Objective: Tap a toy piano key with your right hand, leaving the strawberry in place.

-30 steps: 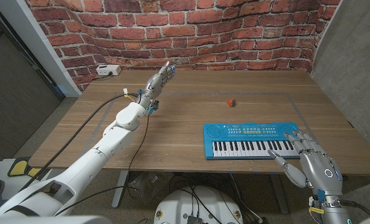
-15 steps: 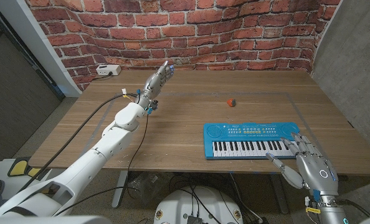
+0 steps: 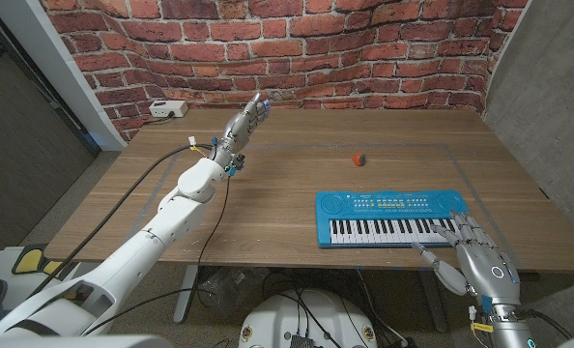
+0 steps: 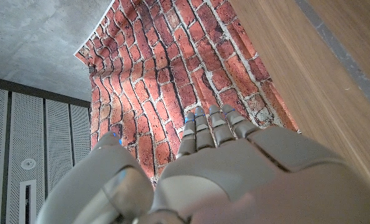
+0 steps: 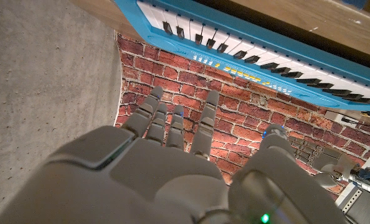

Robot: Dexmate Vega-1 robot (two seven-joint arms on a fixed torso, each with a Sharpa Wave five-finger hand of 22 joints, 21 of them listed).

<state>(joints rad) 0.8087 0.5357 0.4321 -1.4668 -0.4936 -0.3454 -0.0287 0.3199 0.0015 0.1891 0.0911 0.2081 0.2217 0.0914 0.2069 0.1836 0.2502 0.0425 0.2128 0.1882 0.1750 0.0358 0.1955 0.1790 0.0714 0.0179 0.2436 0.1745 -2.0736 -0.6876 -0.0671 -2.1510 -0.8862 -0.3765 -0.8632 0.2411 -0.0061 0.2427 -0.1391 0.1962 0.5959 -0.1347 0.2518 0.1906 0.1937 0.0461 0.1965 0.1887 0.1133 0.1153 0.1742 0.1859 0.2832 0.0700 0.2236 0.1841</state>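
1. The wooden table (image 3: 297, 184) stands before a brick wall (image 3: 268, 48).
2. The toy piano (image 3: 389, 218) lies near right.
3. The left hand (image 3: 247, 122), far left, is released, fingers extended.
4. The right hand (image 3: 476, 253), fingers spread, grasps nothing at the piano's near-right corner.
5. The strawberry (image 3: 358, 158) sits beyond the piano.

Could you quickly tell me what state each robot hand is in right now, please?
Left robot hand: open, fingers extended, holding nothing.
Right robot hand: open, fingers spread, holding nothing, by the blue toy piano.

Right hand (image 3: 481, 259) now by the toy piano (image 3: 390, 218) keys
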